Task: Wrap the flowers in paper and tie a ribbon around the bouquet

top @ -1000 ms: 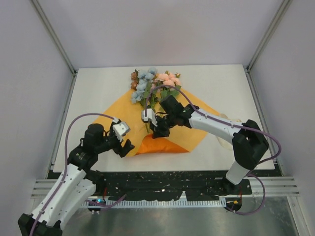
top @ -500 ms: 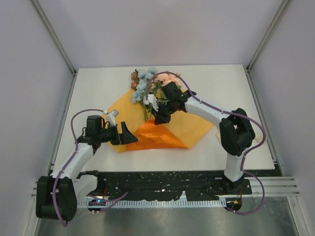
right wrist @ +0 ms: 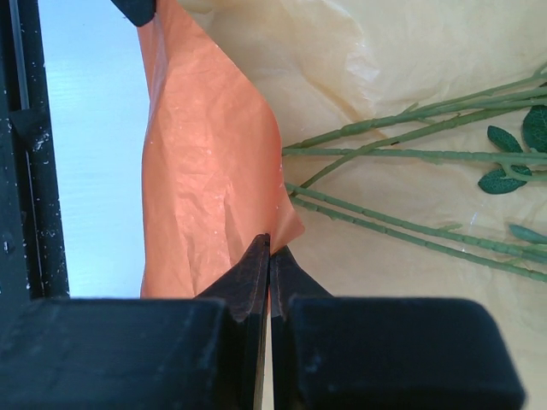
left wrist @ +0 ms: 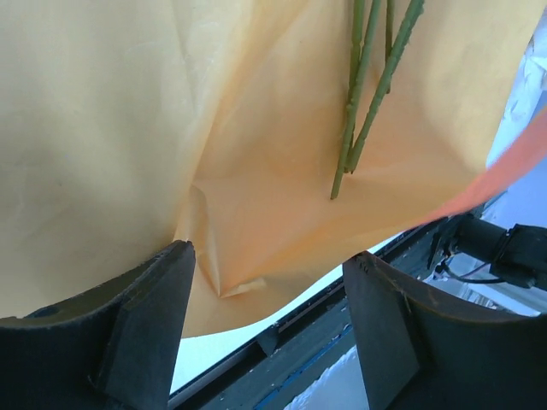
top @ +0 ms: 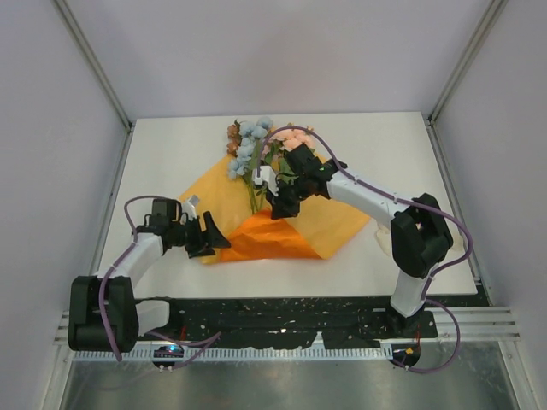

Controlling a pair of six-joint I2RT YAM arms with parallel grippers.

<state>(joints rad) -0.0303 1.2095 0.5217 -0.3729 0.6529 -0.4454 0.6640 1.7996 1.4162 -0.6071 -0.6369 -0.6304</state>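
The wrapping is begun, not far along; the flowers (top: 256, 141) lie on the paper (top: 342, 218), blooms towards the far side of the surface (top: 171, 154), stems (right wrist: 410, 154) pointing to the near side; the paper's near corner is folded up into a darker flap (top: 273, 239) that reaches the stem ends but does not yet cover them.

The right pincer (right wrist: 270, 248) has its fingers together at the flap's tip, and by its own camera it appears to nip that corner of the paper; the left pincer (left wrist: 272, 256) stands apart at the paper's near-left edge, with the sheet in front of its fingers and nothing held.

Left to do, by the look of it: bring the side corners over the stems so that a cone forms, then the whole tying step; no ribbon is on the stems, and none can be made out with any certainty on the surface.
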